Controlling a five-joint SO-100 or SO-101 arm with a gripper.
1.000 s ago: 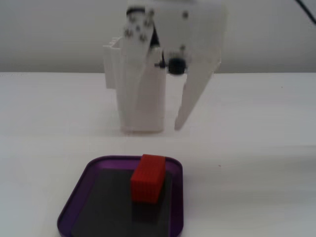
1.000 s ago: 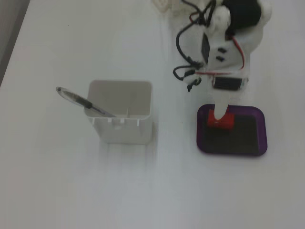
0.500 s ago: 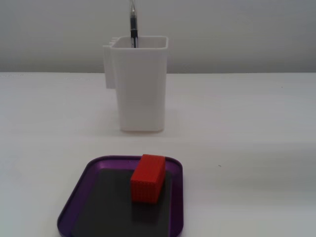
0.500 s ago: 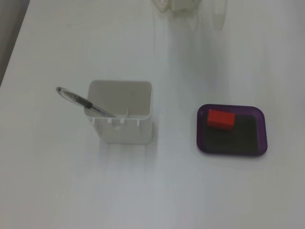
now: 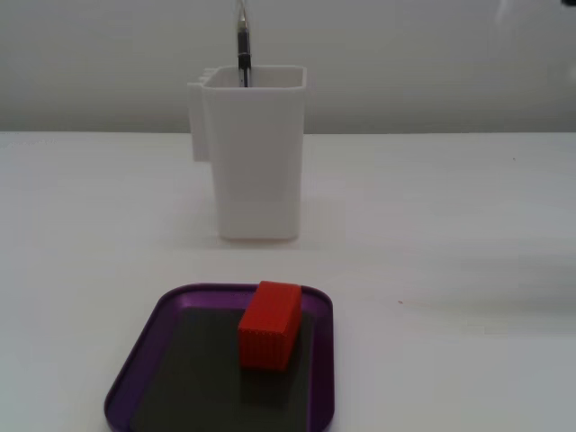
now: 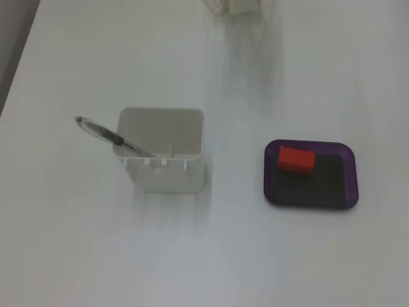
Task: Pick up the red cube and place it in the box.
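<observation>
The red cube (image 5: 269, 326) is a small ribbed red block. It lies inside the box (image 5: 144, 360), a shallow purple tray with a dark floor, near the tray's far rim. In the other fixed view the red cube (image 6: 296, 160) rests at the upper left of the box (image 6: 350, 185). The gripper shows only at the top edge of that view. No arm is visible over the table in the front view.
A tall white plastic container (image 5: 256, 162) stands behind the tray and holds a pen (image 5: 242, 49). From above the container (image 6: 163, 160) is left of the tray, with the pen (image 6: 105, 134) leaning out to the left. The white gripper shows at the top edge.
</observation>
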